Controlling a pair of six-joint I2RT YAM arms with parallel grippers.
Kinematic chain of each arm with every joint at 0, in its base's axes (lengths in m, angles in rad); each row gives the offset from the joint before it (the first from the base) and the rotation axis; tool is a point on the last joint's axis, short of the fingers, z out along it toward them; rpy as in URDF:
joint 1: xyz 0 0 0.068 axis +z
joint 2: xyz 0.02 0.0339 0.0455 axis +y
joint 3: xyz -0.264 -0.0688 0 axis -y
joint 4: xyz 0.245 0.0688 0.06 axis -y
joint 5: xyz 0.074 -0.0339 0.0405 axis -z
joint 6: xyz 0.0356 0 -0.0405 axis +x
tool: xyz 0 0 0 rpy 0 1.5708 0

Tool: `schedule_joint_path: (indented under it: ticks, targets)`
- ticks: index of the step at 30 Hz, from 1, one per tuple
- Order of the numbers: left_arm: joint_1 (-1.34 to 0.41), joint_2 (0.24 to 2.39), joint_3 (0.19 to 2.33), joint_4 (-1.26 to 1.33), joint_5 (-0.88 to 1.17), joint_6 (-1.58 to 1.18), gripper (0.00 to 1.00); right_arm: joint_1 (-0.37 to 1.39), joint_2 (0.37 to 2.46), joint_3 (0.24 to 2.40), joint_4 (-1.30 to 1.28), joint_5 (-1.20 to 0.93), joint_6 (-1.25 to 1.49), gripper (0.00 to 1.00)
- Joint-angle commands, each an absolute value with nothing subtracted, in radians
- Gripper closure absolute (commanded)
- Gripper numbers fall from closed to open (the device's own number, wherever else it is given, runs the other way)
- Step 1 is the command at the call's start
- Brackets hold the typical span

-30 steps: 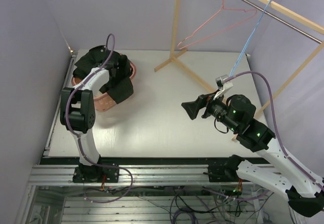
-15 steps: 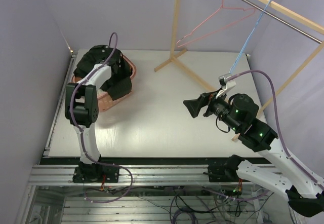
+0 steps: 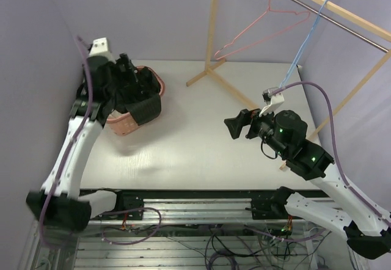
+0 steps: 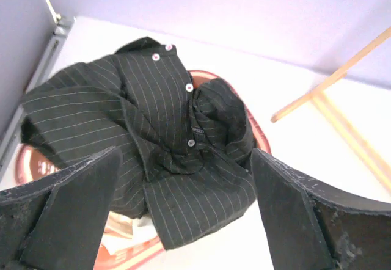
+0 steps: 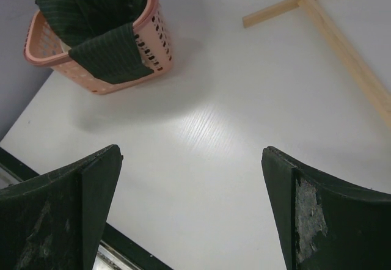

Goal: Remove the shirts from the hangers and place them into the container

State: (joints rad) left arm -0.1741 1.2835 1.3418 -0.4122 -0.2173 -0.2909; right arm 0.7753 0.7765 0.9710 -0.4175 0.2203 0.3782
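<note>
Soft, even light. A faint shadow lies on the table ahead of the right jaws; the shirt between the left jaws shows sharp.

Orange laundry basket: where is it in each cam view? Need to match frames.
Top external: basket upper left, by the wall.
Left wrist: centre, its rim peeking out around the dark pinstriped shirt.
Right wrist: top left.
Shared landmark: wooden rack foot.
</note>
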Motion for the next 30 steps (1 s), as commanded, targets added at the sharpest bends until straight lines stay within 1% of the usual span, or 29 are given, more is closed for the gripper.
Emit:
schedule_joint_path:
  ticks: [1,2,4,7,8,9,10,11,12,16,19,24,30]
  targets:
    - [-0.179,1.120,1.176,-0.252,-0.250,-0.296,0.02,0.775,0.759,0.989,-0.424,0.273,0.358,0.00]
    - [-0.179,1.099,1.165,-0.272,-0.251,-0.284,0.02,0.775,0.758,0.989,-0.426,0.276,0.358,0.00]
    - [-0.179,1.086,1.169,-0.408,-0.283,-0.310,0.02,0.775,0.754,0.986,-0.432,0.278,0.358,0.00]
    - [-0.179,1.086,1.136,-0.540,-0.181,-0.302,0.02,0.775,0.743,0.965,-0.422,0.278,0.361,0.00]
    - [-0.179,1.085,1.122,-0.567,-0.141,-0.303,0.05,0.775,0.740,0.956,-0.416,0.276,0.364,0.00]
    - [-0.179,1.079,1.108,-0.585,-0.096,-0.302,0.23,0.775,0.738,0.950,-0.412,0.274,0.365,0.00]
    - [-0.179,1.064,1.088,-0.586,-0.062,-0.305,0.50,0.775,0.739,0.945,-0.412,0.271,0.367,0.00]
    - [-0.179,1.042,1.065,-0.580,-0.048,-0.317,0.85,0.775,0.741,0.943,-0.413,0.270,0.369,0.00]
    - [-0.179,1.013,1.039,-0.567,-0.062,-0.332,0.92,0.775,0.743,0.941,-0.415,0.268,0.372,0.00]
    - [-0.179,0.921,0.945,-0.497,-0.168,-0.326,0.93,0.775,0.738,0.919,-0.398,0.261,0.380,0.00]
    - [-0.179,0.974,0.949,-0.529,-0.203,-0.318,0.93,0.775,0.737,0.906,-0.389,0.256,0.385,0.00]
    - [-0.179,1.093,0.937,-0.554,-0.162,-0.325,0.93,0.775,0.739,0.897,-0.388,0.256,0.386,0.00]
    - [-0.178,1.133,0.908,-0.508,-0.135,-0.350,0.93,0.775,0.724,0.902,-0.405,0.269,0.379,0.00]
